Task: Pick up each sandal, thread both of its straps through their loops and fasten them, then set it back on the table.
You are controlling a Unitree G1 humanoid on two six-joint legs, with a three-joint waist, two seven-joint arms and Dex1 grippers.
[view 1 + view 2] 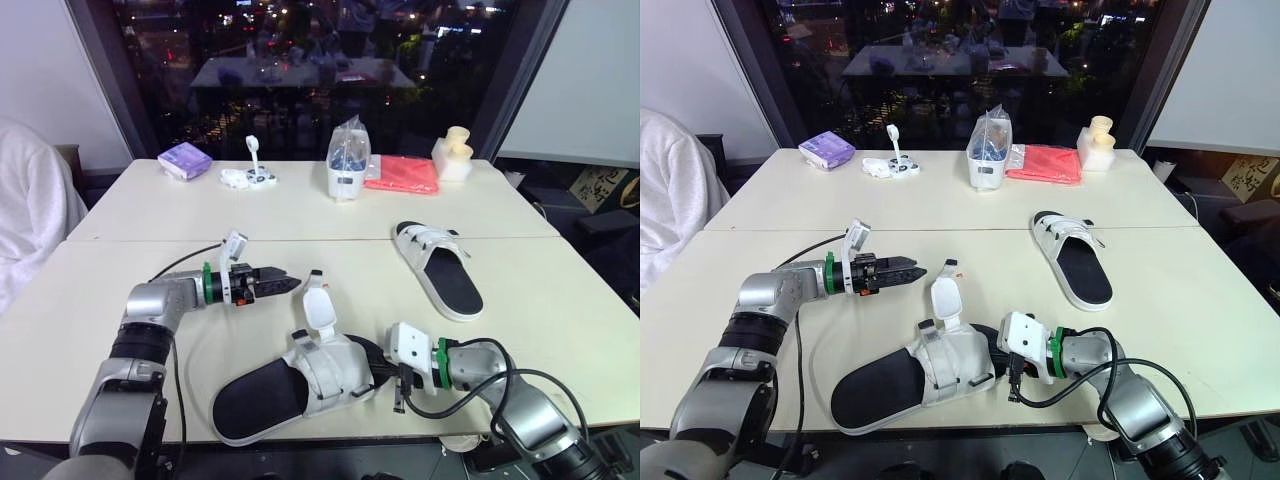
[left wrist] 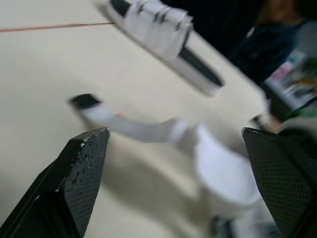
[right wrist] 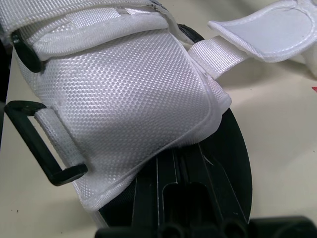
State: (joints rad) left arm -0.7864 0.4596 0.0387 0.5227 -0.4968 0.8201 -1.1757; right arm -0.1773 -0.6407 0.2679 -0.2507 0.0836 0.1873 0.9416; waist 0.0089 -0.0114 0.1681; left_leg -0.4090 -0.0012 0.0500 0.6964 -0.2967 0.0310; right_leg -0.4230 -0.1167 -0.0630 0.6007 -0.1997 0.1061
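A white sandal with a black sole (image 1: 290, 380) lies near the table's front edge, toe pointing right. One of its straps (image 1: 318, 305) is unfastened and stands up. My right gripper (image 1: 374, 368) is shut on the sandal's toe end; in the right wrist view one finger (image 3: 183, 198) lies on the black sole under the white upper (image 3: 129, 89), beside an empty black loop (image 3: 39, 144). My left gripper (image 1: 285, 284) hovers open just left of the raised strap, apart from it. A second sandal (image 1: 440, 268), straps fastened, lies further back on the right.
Along the back of the table (image 1: 120, 300) stand a purple pack (image 1: 185, 160), small white items (image 1: 250, 175), a clear bag on a white container (image 1: 347, 160), a red cloth (image 1: 403, 174) and a cream object (image 1: 455, 152). A white-covered shape (image 1: 30, 200) is at the left.
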